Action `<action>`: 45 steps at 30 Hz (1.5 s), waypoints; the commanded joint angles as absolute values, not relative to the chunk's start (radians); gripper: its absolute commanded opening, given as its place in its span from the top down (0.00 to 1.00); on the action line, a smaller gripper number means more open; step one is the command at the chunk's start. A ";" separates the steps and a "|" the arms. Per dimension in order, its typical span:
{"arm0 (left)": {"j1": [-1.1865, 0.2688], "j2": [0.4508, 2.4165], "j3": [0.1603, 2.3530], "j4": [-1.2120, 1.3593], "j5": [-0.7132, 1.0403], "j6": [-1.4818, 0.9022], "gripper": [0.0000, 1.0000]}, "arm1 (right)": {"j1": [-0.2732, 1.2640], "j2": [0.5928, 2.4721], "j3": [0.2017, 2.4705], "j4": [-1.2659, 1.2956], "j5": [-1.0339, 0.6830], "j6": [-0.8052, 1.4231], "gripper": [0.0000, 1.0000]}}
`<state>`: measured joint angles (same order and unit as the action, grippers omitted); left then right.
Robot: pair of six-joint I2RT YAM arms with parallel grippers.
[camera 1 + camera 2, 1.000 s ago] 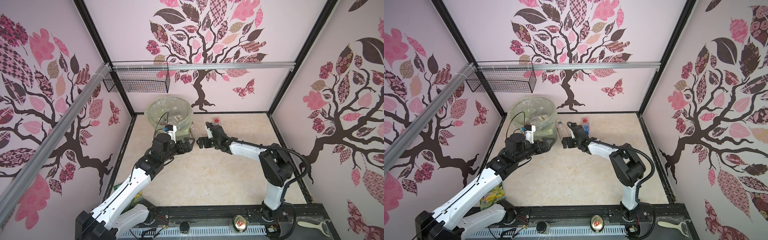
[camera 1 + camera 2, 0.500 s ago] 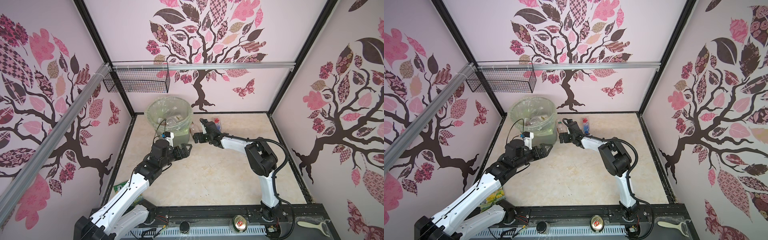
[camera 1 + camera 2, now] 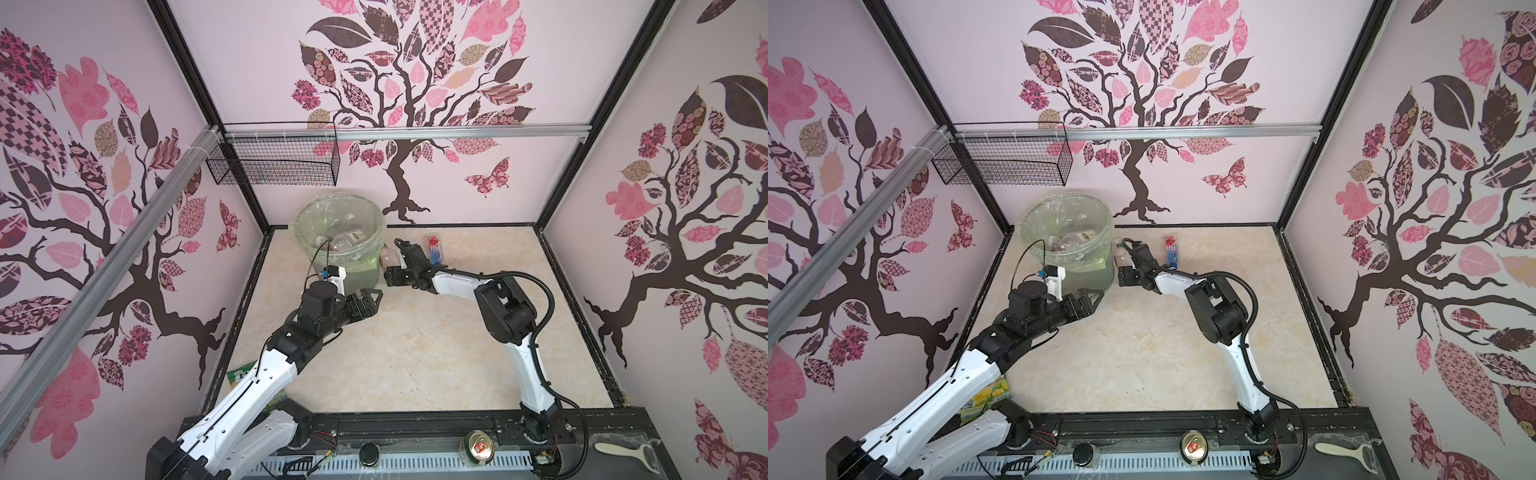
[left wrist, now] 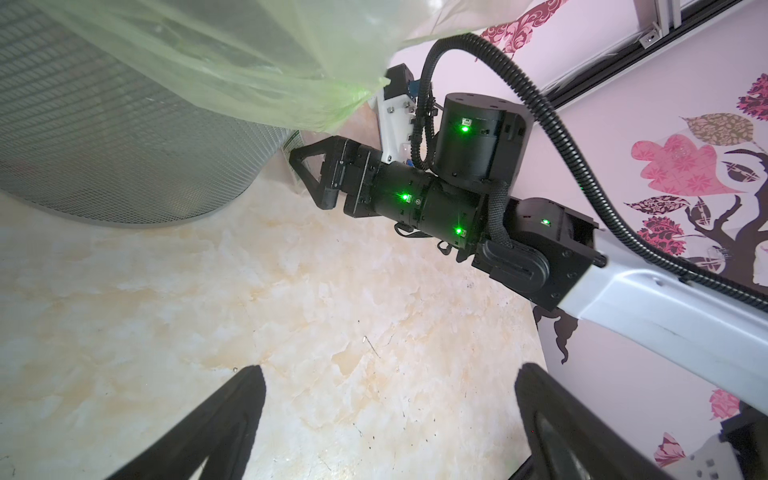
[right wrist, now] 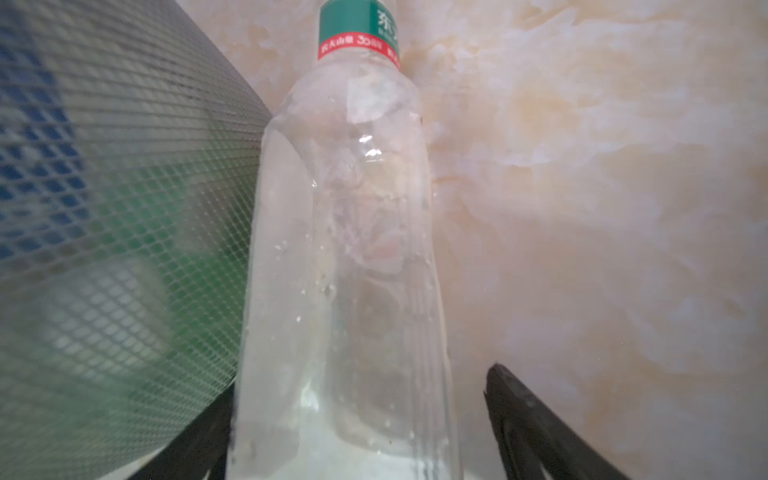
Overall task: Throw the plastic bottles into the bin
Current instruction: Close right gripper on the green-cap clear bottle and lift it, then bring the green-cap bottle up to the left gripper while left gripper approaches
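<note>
1. Over the last second the right arm has folded its elbow inward and pushed the right fingers [image 5: 515,407] up beside the bin [image 3: 359,280]. Those fingers have begun to narrow. The left arm has barely shifted.
2. The bin stands just beyond both sets of fingers. It has a clear bag as a liner and already holds several bottles [image 3: 347,241], so most of the job looks done.
3. The left fingers [image 4: 232,407] are spread wide with only bare worktop [image 3: 415,353] between them. They hover just short of the bin's wall and point toward the right arm. They are probably kept back there to leave the other arm room.
4. The right fingers sit low, one on either side of the clear bottle [image 5: 345,249].
   - The finger away from the bin shows a clear gap to the plastic.
   - The finger on the bin side is squeezed in by the mesh wall, and I cannot tell whether it touches.
   - So they are open around the bottle and not yet gripping it.
   - A low, lengthwise approach makes sense, since the bin blocks a reach from that side.
5. The clear bottle lies on its side between the right fingers, right against the bin's wall. Its green-and-red label is at the end farthest from them.
6. A blue-labelled bottle [image 3: 435,251] with a red cap lies on the worktop on the side of the right fingers away from the bin, apart from them. It is likely the next pick.
</note>
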<state>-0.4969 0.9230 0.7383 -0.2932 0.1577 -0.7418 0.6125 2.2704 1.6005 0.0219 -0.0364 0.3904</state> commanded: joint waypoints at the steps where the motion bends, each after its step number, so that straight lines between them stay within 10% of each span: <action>1: -0.490 0.895 0.717 -0.318 0.139 -0.739 0.02 | 0.615 2.296 1.599 0.036 -0.018 0.425 0.21; 7: -0.491 0.869 0.723 -0.350 0.127 -0.730 0.02 | 0.614 2.229 1.508 0.104 -0.012 0.441 0.35; 25: -0.529 0.859 0.677 -0.276 0.157 -0.805 0.02 | 0.615 1.762 0.946 0.188 0.031 0.450 0.37; 45: -0.805 1.319 0.973 -0.099 0.004 -0.856 0.02 | 0.614 1.173 0.654 0.039 0.042 0.383 0.39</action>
